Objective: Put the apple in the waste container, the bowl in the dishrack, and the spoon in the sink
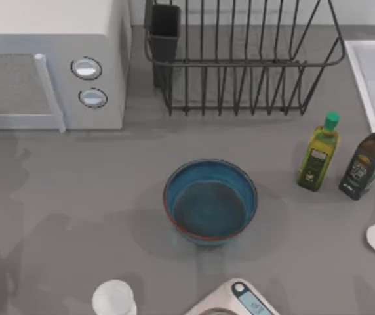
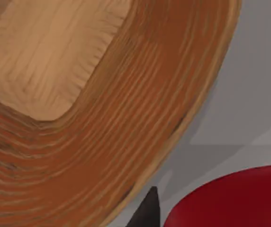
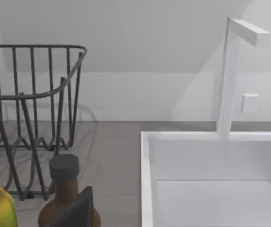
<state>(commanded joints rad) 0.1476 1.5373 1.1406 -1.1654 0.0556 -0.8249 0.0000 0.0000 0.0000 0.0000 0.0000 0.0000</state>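
Left end effector (image 2: 147, 208) beside apple (image 2: 230, 198), wooden container (image 2: 102, 118); opening unclear.

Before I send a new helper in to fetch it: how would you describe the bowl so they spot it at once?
Start from the big black wire dishrack at the back of the grey table; the bowl stands alone on the table in front of it, left of two bottles. It is wide, round and deep, blue inside and out with a thin reddish-brown rim, and empty.
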